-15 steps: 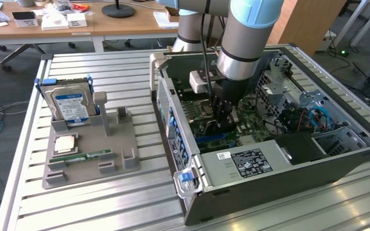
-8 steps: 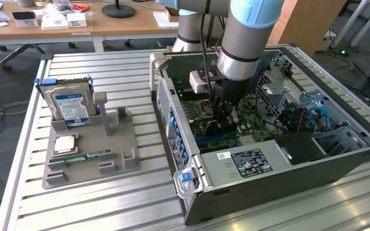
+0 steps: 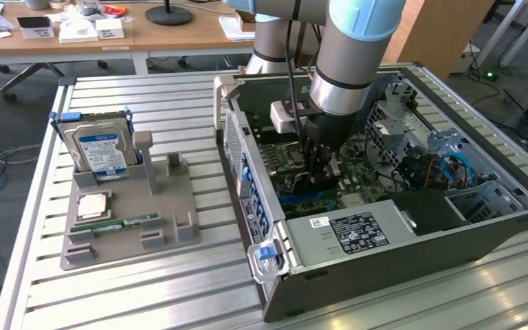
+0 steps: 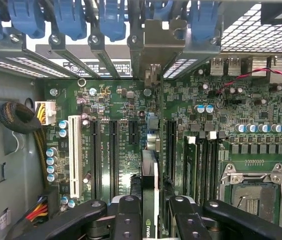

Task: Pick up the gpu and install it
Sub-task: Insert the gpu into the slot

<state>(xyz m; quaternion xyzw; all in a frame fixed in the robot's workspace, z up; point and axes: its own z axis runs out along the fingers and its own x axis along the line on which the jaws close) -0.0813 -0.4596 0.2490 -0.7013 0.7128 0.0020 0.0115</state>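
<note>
The arm (image 3: 346,48) reaches down steeply from the top of the exterior view. Its grey tube sections are joined by pale blue caps, and the last section stands close to vertical. The dark wrist (image 3: 324,134) points straight down. The gripper (image 3: 322,180) hangs below it with the fingers directed downward. In the wrist view, the gripper (image 4: 150,222) shows two black fingers (image 4: 127,215) with visible screw heads, set parallel and close together. Each finger is backed by a black linkage bar angling outward. The jaws stand partly closed, clamped on the thin edge of a graphics card (image 4: 149,167) held upright between them.
</note>
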